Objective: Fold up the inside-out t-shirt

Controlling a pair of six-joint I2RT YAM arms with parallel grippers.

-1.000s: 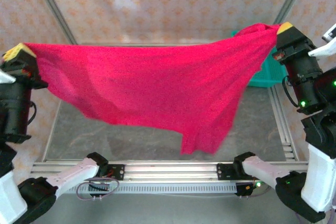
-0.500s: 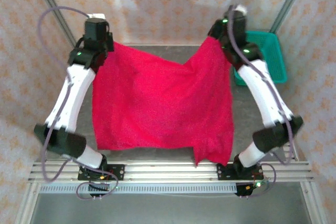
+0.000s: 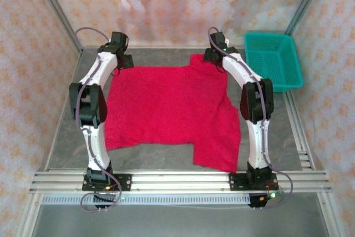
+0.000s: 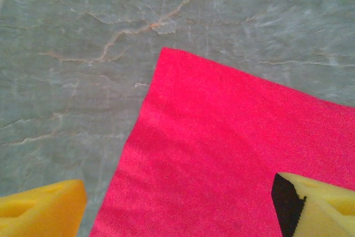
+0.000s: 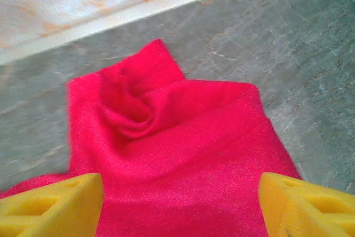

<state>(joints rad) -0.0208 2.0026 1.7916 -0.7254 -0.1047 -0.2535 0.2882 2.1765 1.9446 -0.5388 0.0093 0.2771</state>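
The crimson t-shirt (image 3: 172, 109) lies spread flat on the grey table, one sleeve reaching toward the near edge at the right. My left gripper (image 3: 123, 59) hovers open over the shirt's far left corner (image 4: 233, 154), yellow fingertips (image 4: 41, 209) wide apart with flat cloth between them. My right gripper (image 3: 213, 54) is open above the far right corner, where the t-shirt (image 5: 177, 154) bunches into a small twisted fold; its yellow fingertips (image 5: 55, 203) stand apart and grip nothing. No white tag shows.
A teal mesh basket (image 3: 274, 59) stands at the back right of the table, beside the right arm. Bare grey table (image 3: 72, 115) runs left of the shirt. An aluminium rail (image 3: 177, 180) lines the near edge.
Both arms carried the hanging shirt to the far side, lowered it flat onto the table, and let go of its corners. The jaws now stand open.
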